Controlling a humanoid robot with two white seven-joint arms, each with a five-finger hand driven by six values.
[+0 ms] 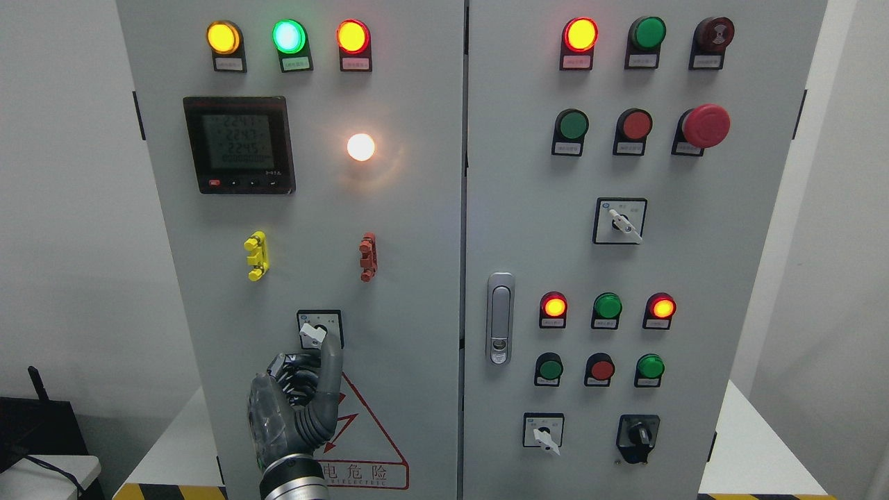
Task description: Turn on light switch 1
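A small rotary switch (319, 328) with a white knob (312, 335) sits low on the left door of the grey cabinet (417, 278). My left hand (295, 410) rises from the bottom edge just below it. One finger (331, 361) is stretched up and touches the knob's right side; the other fingers are curled in. The knob slants from upper left to lower right. A white lamp (360, 146) glows on the left door above. The right hand is out of view.
Yellow (255, 255) and red (367, 256) terminal clips sit above the switch, a meter display (239, 144) higher up. The right door carries a handle (500, 317), several lamps and buttons, more rotary switches (620, 221) and a red mushroom button (705, 126).
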